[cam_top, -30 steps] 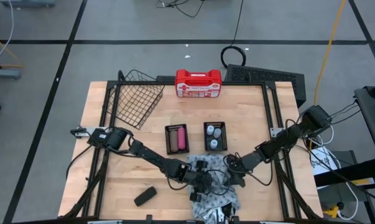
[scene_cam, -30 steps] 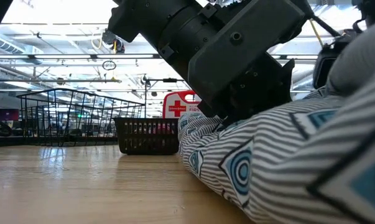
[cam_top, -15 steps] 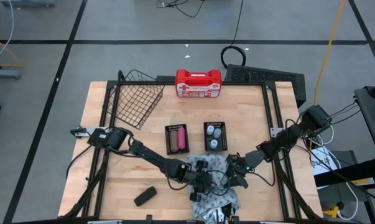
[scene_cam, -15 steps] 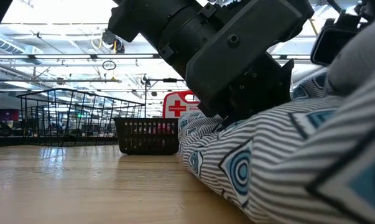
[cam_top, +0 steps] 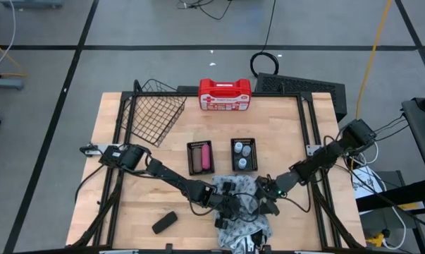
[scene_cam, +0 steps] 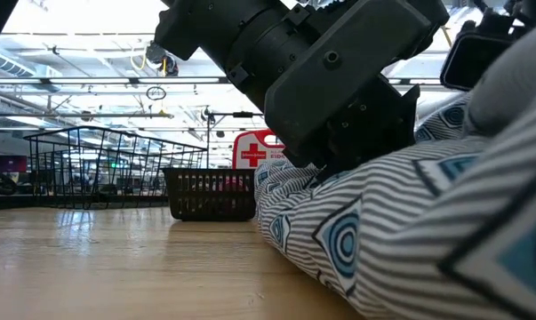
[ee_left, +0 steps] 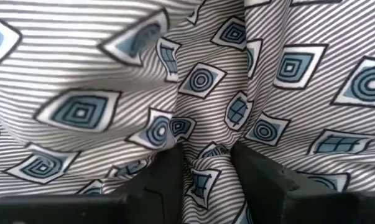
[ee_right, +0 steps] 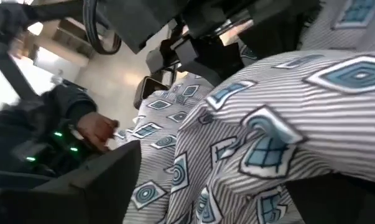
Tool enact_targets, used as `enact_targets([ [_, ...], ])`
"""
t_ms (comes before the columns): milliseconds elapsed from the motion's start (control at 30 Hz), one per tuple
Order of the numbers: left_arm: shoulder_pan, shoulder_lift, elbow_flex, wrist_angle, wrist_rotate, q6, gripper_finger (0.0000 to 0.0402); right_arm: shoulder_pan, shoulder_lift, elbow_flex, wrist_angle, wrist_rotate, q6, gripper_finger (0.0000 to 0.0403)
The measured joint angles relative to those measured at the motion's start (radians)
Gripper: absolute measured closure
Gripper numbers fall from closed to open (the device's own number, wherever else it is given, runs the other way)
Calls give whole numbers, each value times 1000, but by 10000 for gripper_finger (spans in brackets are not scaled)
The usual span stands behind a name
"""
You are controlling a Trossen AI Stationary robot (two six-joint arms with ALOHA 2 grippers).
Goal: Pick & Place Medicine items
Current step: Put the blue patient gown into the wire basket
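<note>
A striped cloth with blue patterns (cam_top: 246, 215) lies bunched at the table's near edge. My left gripper (cam_top: 231, 202) is down on its left part, shut on a fold. My right gripper (cam_top: 263, 203) is at its right part, open, with a bulge of cloth (ee_right: 268, 130) between its wide-set fingers. A pink and a brown block lie in one black mesh tray (cam_top: 200, 156), and whitish bottles stand in the other tray (cam_top: 244, 154). A black block (cam_top: 164, 222) lies on the bare wood, left of the cloth. My left gripper (ee_left: 206, 167) pinches a raised fold of the cloth (ee_left: 203, 176) between its two fingers (ee_left: 168, 180), coming slanting down from the table's left. One layer or several, I cannot tell. The rest of the cloth lies slack on the table. My right gripper: whether its fingers (ee_right: 94, 180) touch the cloth, I cannot tell.
A red-and-white case (cam_top: 225, 94) stands at the far edge, with a tipped wire basket (cam_top: 152, 113) to its left. The right half of the low view is filled by my left gripper's body (scene_cam: 330, 80) and the cloth (scene_cam: 383, 231). Bare wood lies near left around the black block.
My right gripper has risen a little and opened wider. The left gripper and the cloth have kept still.
</note>
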Motion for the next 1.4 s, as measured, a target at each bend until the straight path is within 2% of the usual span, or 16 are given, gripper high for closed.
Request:
enact_targets([
  [100, 0, 0, 0, 0, 0, -5, 256, 28, 0, 54, -123, 57, -54, 32],
  [233, 0, 0, 0, 0, 1, -15, 256, 42, 0, 123, -331, 131, -85, 26],
  [400, 0, 0, 0, 1, 0, -18, 256, 18, 0, 137, -484, 252, 30, 27],
  [567, 0, 0, 0, 1, 0, -37, 256, -7, -4, 141, -536, 230, 163, 28],
  [867, 0, 0, 0, 2, 0, -36, 256, -6, -2, 138, -491, 202, 154, 35],
  [933, 0, 0, 0, 2, 0, -36, 256, -6, 5, 138, -497, 202, 148, 54],
  [1033, 0, 0, 0, 2, -1, -28, 256, -6, 17, 138, -496, 204, 145, 109],
  [1133, 0, 0, 0, 4, -1, -13, 256, -6, 20, 137, -496, 204, 130, 187],
  [1333, 0, -2, -1, 21, -3, 5, 256, -6, 22, 134, -460, 170, 46, 374],
  [1400, 0, -20, -1, 17, -3, 8, 256, -7, 20, 134, -420, 144, 7, 388],
])
